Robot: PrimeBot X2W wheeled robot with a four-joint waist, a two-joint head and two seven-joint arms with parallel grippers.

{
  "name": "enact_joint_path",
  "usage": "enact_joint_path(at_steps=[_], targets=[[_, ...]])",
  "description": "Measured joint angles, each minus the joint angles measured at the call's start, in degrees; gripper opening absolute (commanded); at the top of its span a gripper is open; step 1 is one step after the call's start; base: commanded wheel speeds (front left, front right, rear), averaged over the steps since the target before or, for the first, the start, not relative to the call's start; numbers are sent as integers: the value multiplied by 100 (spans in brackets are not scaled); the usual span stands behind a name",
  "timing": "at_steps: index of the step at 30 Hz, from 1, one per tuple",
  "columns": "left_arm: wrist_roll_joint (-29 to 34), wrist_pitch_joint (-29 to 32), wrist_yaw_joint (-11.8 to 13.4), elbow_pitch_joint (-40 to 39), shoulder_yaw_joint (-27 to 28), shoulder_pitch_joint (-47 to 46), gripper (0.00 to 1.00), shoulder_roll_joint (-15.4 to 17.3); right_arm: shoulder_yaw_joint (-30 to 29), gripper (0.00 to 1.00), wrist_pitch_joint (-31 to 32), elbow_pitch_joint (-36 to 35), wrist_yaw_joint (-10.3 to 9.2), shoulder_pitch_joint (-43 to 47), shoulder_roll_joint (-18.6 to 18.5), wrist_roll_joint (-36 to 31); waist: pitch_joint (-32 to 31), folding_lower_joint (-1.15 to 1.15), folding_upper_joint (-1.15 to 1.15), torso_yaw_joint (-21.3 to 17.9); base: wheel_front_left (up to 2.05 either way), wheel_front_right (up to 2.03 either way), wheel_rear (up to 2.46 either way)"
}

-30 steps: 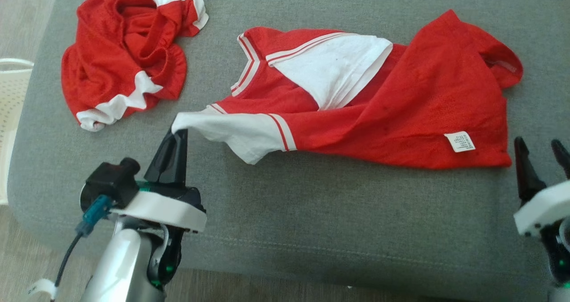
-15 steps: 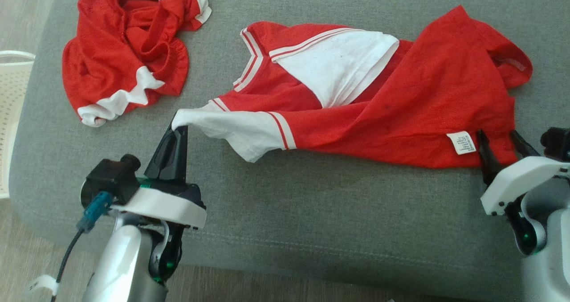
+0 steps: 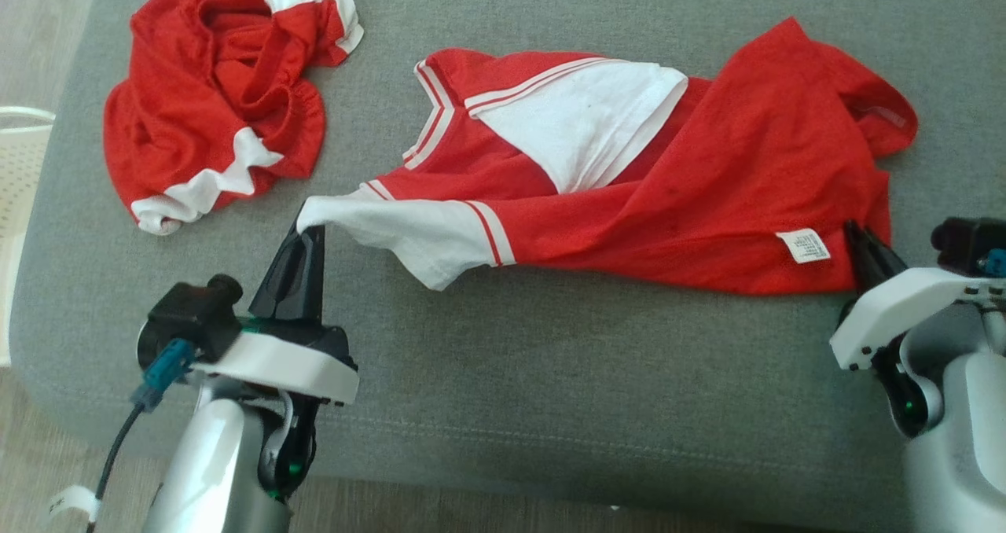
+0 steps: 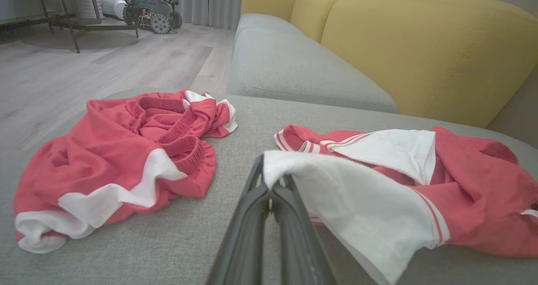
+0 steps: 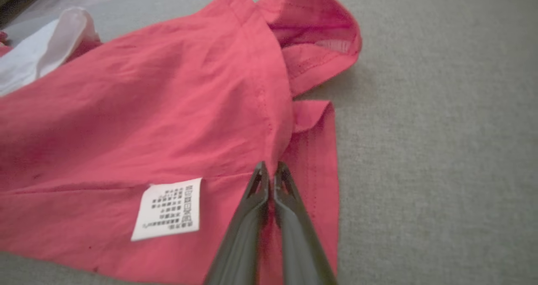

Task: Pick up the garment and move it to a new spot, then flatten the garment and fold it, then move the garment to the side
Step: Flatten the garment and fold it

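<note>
My right jaws, a second ago wide open and standing off the red shirt (image 3: 707, 187) over the grey cushion (image 3: 550, 376) at the lower right, now sit at the shirt's near right corner, just beside the white label (image 3: 803, 246). Half a second ago they straddled that hem open; now they are pressed together on the red cloth. My head view is framed slightly differently too, which is the camera moving, not the clothes.

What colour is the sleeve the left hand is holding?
The sleeve is white, with red stripes; clearest in the left wrist view.
</note>
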Motion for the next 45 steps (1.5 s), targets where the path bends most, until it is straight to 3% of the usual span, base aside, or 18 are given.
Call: enact_joint_path(at_steps=[7, 14, 18, 23, 27, 30, 35, 41, 45], targets=[[11, 0, -38, -124, 73, 6, 0, -15, -8, 0, -289, -281, 0, -20, -78, 29, -218, 0, 0, -60, 0, 0, 0], [-766, 14, -133, -614, -44, -204, 0, -2, -486, 0, -244, -1824, 0, 124, -78, 715, -658, 0, 0, -173, 0, 0, 0], [-1188, 401, -135, -955, -253, -968, 0, 261, -603, 0, 200, -2672, 0, 3, -126, 1084, -857, 0, 0, -335, 0, 0, 0], [-1255, 1117, -136, -1094, -382, -2342, 0, 633, -591, 0, 719, -2903, 0, -932, -301, 1074, -919, 0, 0, -609, 0, 0, 0], [-1298, 1434, -137, -937, -414, -3252, 0, 720, -453, 0, 975, -2698, 0, -1757, -428, 1025, -806, 0, 0, -706, 0, 0, 0], [-1470, 1783, -137, -234, -477, -4488, 0, 840, -268, 0, 1210, -1960, 0, -2832, -531, 979, -508, 0, 0, -791, 0, 0, 0], [-1223, 1722, -137, 832, -621, -5958, 0, 1084, -2, 0, 1192, -1005, 0, -4151, -587, 800, 58, 0, 0, -875, 0, 0, 0], [-789, 675, -171, 1984, -817, -7640, 0, 1160, 253, 0, 237, 44, 0, -5709, -605, 370, 897, 1, 0, -966, 0, 0, 0], [-536, -9, -144, 2285, -723, -8411, 0, 1145, 463, 0, -657, 511, 0, -6481, -603, 64, 1431, 1, 0, -1012, 0, 0, 0]])
